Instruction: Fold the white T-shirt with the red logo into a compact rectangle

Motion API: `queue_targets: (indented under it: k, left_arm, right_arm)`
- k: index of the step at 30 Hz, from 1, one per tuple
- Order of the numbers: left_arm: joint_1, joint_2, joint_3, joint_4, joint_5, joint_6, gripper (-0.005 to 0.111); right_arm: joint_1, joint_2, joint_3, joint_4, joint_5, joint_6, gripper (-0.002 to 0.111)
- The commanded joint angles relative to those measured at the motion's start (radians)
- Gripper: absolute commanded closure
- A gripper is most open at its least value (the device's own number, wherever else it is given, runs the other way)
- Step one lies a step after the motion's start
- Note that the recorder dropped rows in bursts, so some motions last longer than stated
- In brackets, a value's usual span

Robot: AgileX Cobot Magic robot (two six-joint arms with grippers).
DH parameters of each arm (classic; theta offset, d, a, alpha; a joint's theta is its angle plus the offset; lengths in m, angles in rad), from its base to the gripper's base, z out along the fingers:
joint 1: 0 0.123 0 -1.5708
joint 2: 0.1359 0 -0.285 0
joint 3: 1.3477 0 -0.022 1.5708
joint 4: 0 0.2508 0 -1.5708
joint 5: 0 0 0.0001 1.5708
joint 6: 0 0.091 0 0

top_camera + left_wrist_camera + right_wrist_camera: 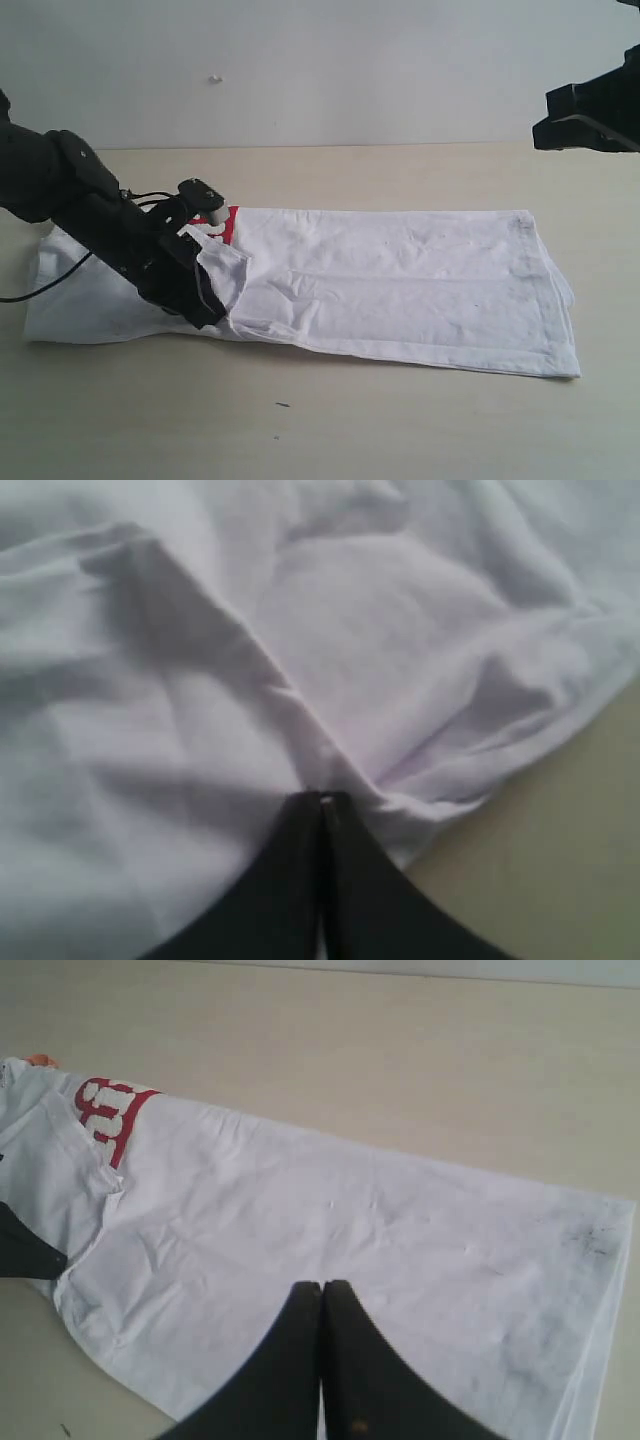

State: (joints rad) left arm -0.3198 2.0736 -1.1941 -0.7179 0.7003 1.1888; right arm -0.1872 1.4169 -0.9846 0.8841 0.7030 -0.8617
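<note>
White cotton, thin: the white T-shirt (400,290) lies as a long narrow band across the middle of the table (400,420), running left to right, sleeves and sides tucked in, so the lengthwise folds look done and the crosswise fold is the step in hand. The red logo (225,222) peeks out at the far edge of the left part, mostly hidden by the arm. The left gripper (322,800) is down on the shirt's left part at the near edge, jaws pressed together. A ridge of cloth runs right into the tips and a flap lifts beside them, so I judge it is pinching a layer of the shirt. The right gripper (322,1290) is raised well above the far right, jaws pressed together, holding nothing, and looks down on the band. Next move, my guess: let go of the pinched cloth and move the left gripper to the far left end of the band. The crosswise fold calls for a grip on every layer, not just the top one, and a low, even sweep so the thin cloth doesn't bunch; the right arm could pin the middle or take the far corner. Wrinkles sit near the pinch. The hem at the right end is greyish and not quite squared. Surface: pale beige tabletop, matte, with a small dark speck (283,405) near the front. Room: plain white wall (350,70) behind, nothing else in view.
</note>
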Motion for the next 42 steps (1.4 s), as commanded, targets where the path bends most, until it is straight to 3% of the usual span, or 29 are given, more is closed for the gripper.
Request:
queue_targets:
  k: [1,9,15,22,26,36,42]
  left_arm:
    - [-0.012,-0.028,-0.002,0.022,0.008,-0.041,0.106]
    - [0.037,-0.222,-0.002,0.025,-0.026,-0.139,0.092]
    - [0.204,-0.309,-0.002,0.027,0.007,-0.294,0.076]
    - [0.427,-0.280,0.036,0.022,0.038,-0.363,0.063]
    - [0.498,-0.244,0.042,-0.022,0.028,-0.364,0.055]
    - [0.518,-0.066,0.040,-0.213,0.016,-0.269,0.054]
    - [0.518,-0.006,0.040,-0.214,-0.071,-0.246,0.054]
  right_arm:
    - [0.001,-0.006,0.001,0.005,0.005,0.000,0.108]
    - [0.001,-0.006,0.001,0.014,0.005,0.000,0.108]
    - [0.001,-0.006,0.001,0.013,0.009,0.000,0.108]
    - [0.001,-0.006,0.001,0.013,0.010,0.000,0.108]
    - [0.001,-0.006,0.001,0.013,0.010,0.000,0.108]
    - [0.001,-0.006,0.001,0.021,0.002,0.000,0.108]
    - [0.001,-0.006,0.001,0.026,0.002,0.000,0.108]
